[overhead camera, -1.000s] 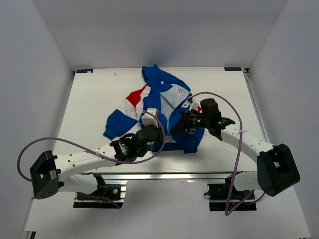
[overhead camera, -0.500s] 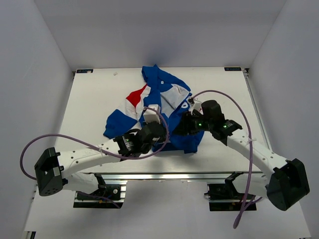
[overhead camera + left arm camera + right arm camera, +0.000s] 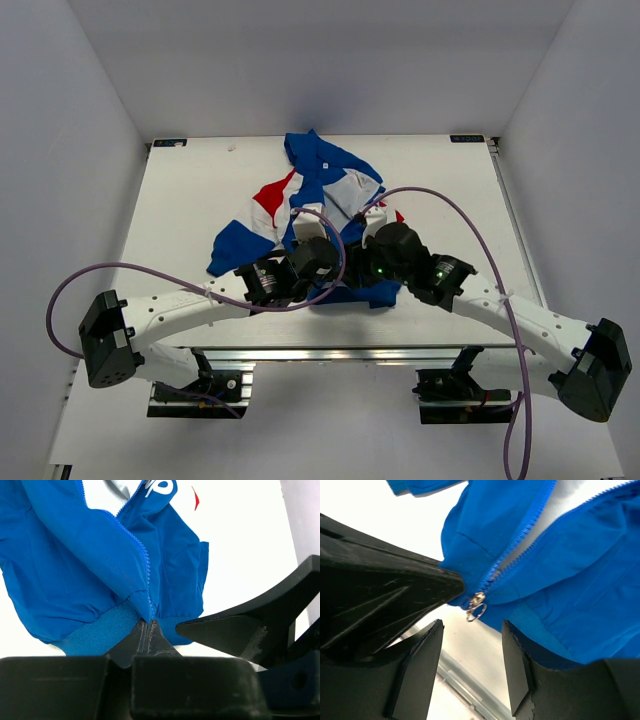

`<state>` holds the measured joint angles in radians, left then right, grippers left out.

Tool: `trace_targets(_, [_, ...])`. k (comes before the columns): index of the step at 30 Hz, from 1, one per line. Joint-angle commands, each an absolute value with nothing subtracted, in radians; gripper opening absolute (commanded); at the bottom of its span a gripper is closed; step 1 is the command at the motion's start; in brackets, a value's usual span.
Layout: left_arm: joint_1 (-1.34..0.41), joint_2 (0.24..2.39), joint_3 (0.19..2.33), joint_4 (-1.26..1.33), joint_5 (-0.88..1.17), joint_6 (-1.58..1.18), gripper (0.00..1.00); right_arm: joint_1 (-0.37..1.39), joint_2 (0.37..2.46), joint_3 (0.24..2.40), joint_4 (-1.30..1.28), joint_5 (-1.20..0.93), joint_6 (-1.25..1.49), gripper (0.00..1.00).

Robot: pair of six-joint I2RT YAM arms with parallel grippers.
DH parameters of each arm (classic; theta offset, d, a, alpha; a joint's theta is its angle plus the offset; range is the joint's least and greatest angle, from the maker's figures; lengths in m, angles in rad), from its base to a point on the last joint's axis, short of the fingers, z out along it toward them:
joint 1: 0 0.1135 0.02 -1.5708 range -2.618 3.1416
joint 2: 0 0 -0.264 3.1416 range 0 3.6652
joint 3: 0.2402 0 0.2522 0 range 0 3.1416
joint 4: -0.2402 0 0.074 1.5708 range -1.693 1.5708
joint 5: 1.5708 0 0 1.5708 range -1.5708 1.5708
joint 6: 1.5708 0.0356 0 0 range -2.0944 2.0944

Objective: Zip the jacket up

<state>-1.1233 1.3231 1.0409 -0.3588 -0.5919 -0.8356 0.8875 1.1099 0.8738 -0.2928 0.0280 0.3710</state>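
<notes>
Jacket (image 3: 322,178): royal blue, red-white panels, zipper partly open, on surface (image 3: 180,200). Left hand (image 3: 150,631) pinching hem (image 3: 97,632); right hand (image 3: 472,626) spread.

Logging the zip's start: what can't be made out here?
Right wrist view: whether both zipper rows enter the slider, too small.
Left wrist view: slider hidden behind left gripper pinching the hem; lettering cut by top edge.
Top view: jacket hem and zipper base hidden under the left arm and right arm.
</notes>
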Motion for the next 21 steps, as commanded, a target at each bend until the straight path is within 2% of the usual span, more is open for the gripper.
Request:
trace_targets(1, [-1.131, 1.31, 1.069, -0.373, -0.594, -0.861, 0.0, 0.91, 1.085, 0.836, -0.238, 0.169, 0.393, 0.56])
trace_targets(13, [-1.131, 1.298, 1.049, -0.36, -0.583, -0.871, 0.0, 0.917, 1.103, 0.79, -0.068, 0.069, 0.373, 0.53])
trace_targets(21, [-1.131, 1.29, 1.043, -0.362, -0.592, -0.874, 0.0, 0.917, 1.137, 0.798, -0.081, 0.052, 0.368, 0.5])
